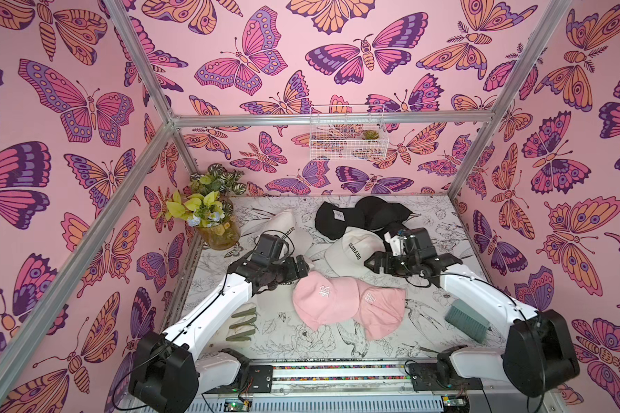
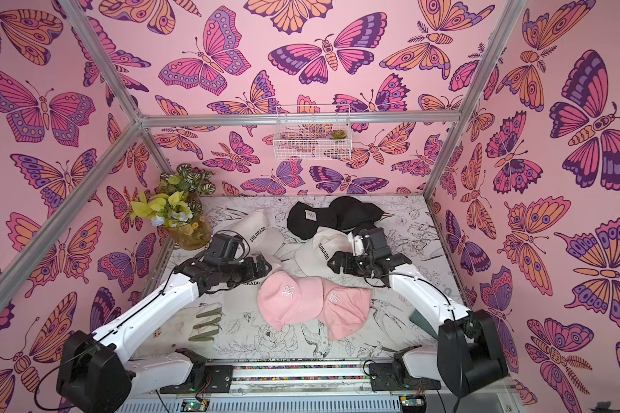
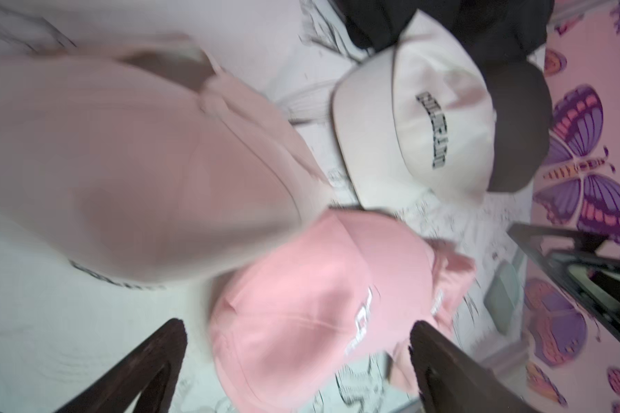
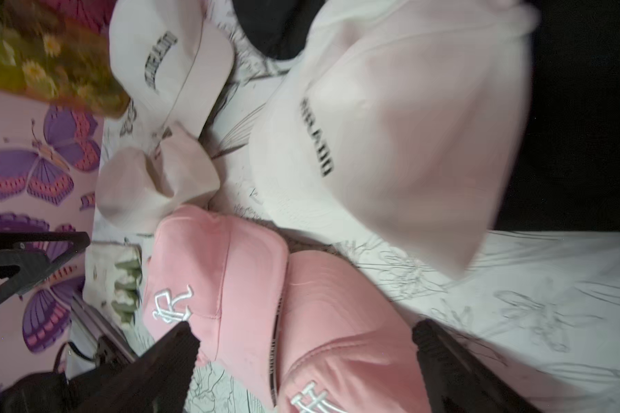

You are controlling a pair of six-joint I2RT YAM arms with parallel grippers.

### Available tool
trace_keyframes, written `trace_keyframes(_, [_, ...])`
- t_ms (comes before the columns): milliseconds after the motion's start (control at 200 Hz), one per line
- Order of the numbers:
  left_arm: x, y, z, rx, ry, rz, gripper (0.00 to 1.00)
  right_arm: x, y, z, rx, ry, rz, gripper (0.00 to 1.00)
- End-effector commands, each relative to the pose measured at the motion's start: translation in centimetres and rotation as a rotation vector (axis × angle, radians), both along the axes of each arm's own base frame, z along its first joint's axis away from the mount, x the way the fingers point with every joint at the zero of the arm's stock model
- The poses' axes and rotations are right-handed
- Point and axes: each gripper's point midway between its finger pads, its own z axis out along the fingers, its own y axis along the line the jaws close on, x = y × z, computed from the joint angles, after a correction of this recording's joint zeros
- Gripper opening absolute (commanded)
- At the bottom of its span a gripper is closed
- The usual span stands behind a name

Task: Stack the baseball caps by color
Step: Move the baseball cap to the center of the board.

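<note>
Two pink baseball caps point(image 1: 323, 300) point(image 1: 382, 311) lie side by side and overlapping at the table's front middle. Cream "COLORADO" caps sit at the back left point(image 1: 283, 225) and in the middle point(image 1: 353, 250), and a third lies partly under my left gripper point(image 1: 276, 289). Black caps point(image 1: 337, 216) point(image 1: 380, 211) are piled at the back. My left gripper point(image 1: 301, 268) point(image 3: 298, 357) hovers open over the left pink cap point(image 3: 301, 304), holding nothing. My right gripper point(image 1: 371, 262) point(image 4: 306, 354) is open above the right pink cap point(image 4: 337, 321), beside the middle cream cap point(image 4: 391, 125).
A glass vase of plants point(image 1: 215, 221) stands at the back left corner. A cream glove with green fingers point(image 1: 242, 321) lies front left under the left arm. A teal brush point(image 1: 467, 318) lies front right. A white wire basket point(image 1: 348, 132) hangs on the back wall.
</note>
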Motion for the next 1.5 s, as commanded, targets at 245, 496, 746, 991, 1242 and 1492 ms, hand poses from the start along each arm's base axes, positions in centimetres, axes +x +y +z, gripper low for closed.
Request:
trace_keyframes(245, [-1.9,-6.2,-2.9,-0.1,0.18,-0.205,1.0,2.8,8.7,-4.0,-0.048,0.041,0.11,0.99])
trace_keyframes(496, [-1.2,-4.7,-6.1,0.005,0.197,-0.152,1.0,6.8,8.2,-8.4,-0.195,0.052,0.006,0.99])
trace_keyframes(746, [-0.3,-0.8,-9.2,0.138,0.199,-0.087,1.0,9.1,2.5,-10.1,-0.355,0.052,-0.179,0.99])
trace_keyframes(991, [1.8,2.8,-10.0,0.208,0.16,-0.036,1.0,9.9,-3.1,-11.4,-0.408,0.096,-0.298,0.99])
trace_keyframes(1242, [2.7,3.5,-8.0,0.173,0.096,-0.058,1.0,8.9,-0.7,-7.2,-0.241,0.013,-0.129,0.99])
trace_keyframes(1492, [1.5,1.0,-6.5,0.036,0.091,-0.162,1.0,4.0,4.9,-4.0,0.02,0.122,0.174,1.0])
